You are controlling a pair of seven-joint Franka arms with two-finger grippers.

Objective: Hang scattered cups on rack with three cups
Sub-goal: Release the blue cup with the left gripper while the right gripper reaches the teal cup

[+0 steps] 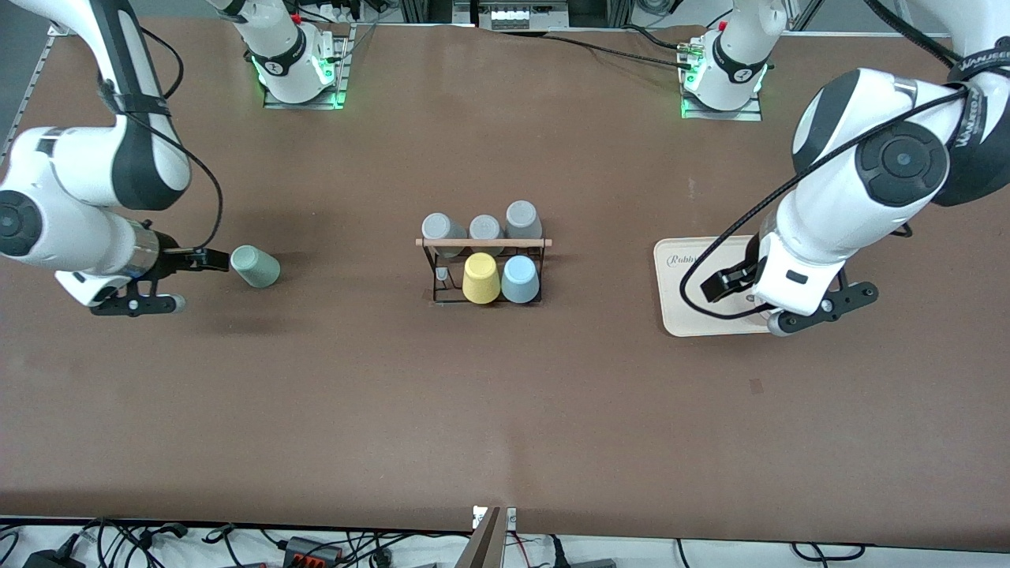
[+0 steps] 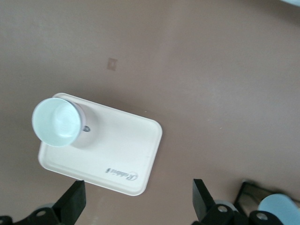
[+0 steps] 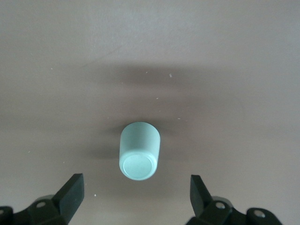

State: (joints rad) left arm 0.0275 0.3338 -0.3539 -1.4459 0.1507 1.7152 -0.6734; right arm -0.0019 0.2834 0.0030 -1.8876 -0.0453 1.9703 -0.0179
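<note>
Cream tray (image 1: 685,309) lies toward the left arm's end of the table, and a pale cup (image 2: 56,121) stands on one corner of it, mouth up. The left gripper (image 1: 727,284) hangs over the tray, jaws apart and empty. Mid-table stands the rack (image 1: 483,243), with three grey cups (image 1: 486,229) on its pegs and a yellow cup (image 1: 480,278) and a blue cup (image 1: 520,278) on the row nearer the camera. Toward the right arm's end, a mint cup (image 1: 256,266) stands upside down on the table. The right gripper (image 1: 207,259) hangs well above the table near it, jaws spread wide, holding nothing.
</note>
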